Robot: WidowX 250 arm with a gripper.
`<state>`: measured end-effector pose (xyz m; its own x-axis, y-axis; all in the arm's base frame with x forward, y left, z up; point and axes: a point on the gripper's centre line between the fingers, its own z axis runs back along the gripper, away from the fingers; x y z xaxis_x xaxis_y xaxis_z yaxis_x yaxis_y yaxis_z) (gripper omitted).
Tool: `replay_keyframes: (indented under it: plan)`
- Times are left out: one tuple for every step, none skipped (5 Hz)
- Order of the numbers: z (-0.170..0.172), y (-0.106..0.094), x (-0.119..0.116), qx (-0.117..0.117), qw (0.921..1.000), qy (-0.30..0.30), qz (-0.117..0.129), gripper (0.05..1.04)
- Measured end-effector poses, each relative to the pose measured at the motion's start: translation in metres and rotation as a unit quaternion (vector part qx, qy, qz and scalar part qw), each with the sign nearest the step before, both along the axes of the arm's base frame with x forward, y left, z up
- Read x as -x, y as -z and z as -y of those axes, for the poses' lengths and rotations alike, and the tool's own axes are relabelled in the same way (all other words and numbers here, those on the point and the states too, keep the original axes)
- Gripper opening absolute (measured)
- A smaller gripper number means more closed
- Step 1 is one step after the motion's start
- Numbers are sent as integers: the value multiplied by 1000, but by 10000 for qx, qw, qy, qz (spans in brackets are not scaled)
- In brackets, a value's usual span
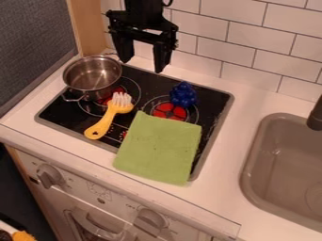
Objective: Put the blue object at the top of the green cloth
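Beyond the green cloth (162, 148), pictured with a spread black gripper (142, 66) and, nearer the cloth, a blue object (183, 95) (lumpy).

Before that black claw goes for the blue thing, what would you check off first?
1. Gripper open: ok, its fingers are apart.
2. Gripper lined up over the blue object: not ok, it hangs up and to the left in the picture.
3. Blue object uncovered: ok.
4. Green cloth spread out: ok.
5. Yellow brush off the cloth: ok, it lies to the left.
6. Blue object firm enough to grip: cannot tell.
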<state>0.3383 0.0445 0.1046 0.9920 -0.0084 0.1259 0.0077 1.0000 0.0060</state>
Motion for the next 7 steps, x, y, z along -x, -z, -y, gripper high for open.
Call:
replay_keyframes:
  plan:
    - [1, 12, 1, 49, 9999, -4, -156, 1000]
    - [8, 29, -10, 181, 9998, 106, 29, 1000]
    - [26, 55, -31, 198, 9990, 392, 4, 1000]
    - [31, 78, -55, 214, 9984, 502, -134, 1000]
    - [37, 92, -70, 254, 9978, 570, -238, 1000]
    - [39, 93, -75, 251, 9976, 576, -287, 941]
    - [38, 93, -74, 241, 9977, 560, -304, 695]
